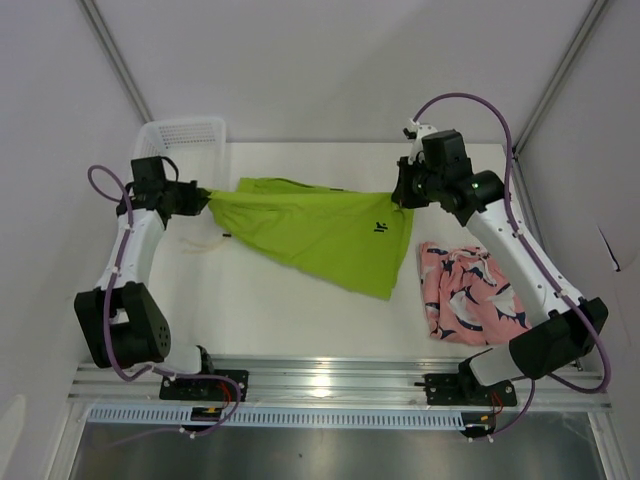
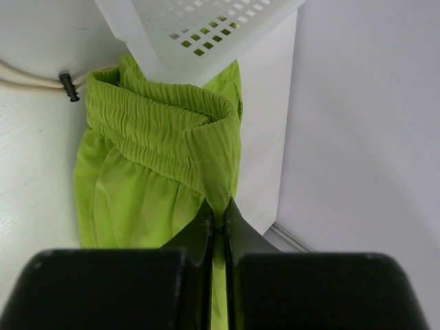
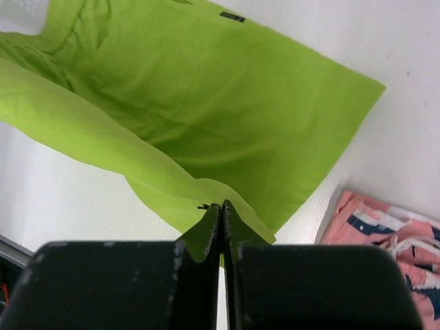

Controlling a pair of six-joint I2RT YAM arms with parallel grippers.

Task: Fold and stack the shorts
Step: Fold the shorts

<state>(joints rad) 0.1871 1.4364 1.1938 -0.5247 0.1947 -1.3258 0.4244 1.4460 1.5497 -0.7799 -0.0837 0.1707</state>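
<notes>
Top external: our left hand (image 1: 204, 198) and right hand (image 1: 403, 196) are pinching the green shorts (image 1: 320, 232) taut, beside the pink shorts (image 1: 470, 295), for folding.

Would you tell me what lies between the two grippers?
The lime green shorts, pinched by the left gripper and the right gripper at either end, as the top view shows.

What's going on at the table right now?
The lime green shorts are stretched out between the two claws. The left claw is shut on the elastic waistband, next to the white basket. The right claw is shut on the fabric's opposite edge. The pink printed shorts lie apart on the table, off to the right. Nothing is stacked yet.
</notes>
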